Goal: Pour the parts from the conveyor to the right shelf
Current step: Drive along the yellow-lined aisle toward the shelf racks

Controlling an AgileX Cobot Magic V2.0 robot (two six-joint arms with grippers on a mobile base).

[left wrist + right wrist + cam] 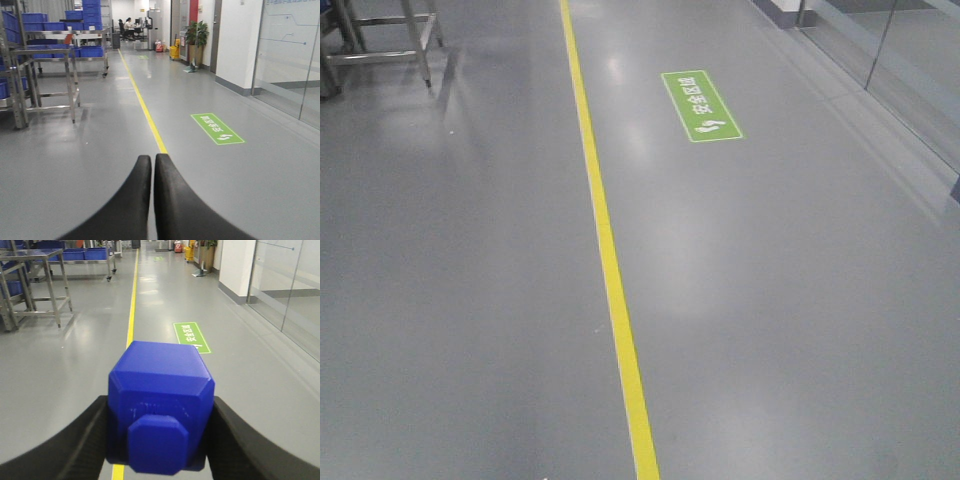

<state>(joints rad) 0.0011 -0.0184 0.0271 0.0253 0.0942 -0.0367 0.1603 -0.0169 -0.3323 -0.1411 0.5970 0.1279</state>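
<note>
**Block gripped over the aisle floor**

Ahead of you, a yellow line (610,260) runs down the grey floor, with a green sign (701,105) to its right. Steel racks (72,90) with blue bins (90,51) stand off to the left, and a glass wall (290,60) lines the right. Your right claw (161,407) is clamped on the block (160,375), which is bright blue and faceted, its stud facing the camera. Your left claw (152,159) is closed, fingers touching, holding nothing.

Front cam tilts down at floor (470,300). Wrist cams low, facing forward. All share yellow line (610,260), probably green sign (701,105).
</note>
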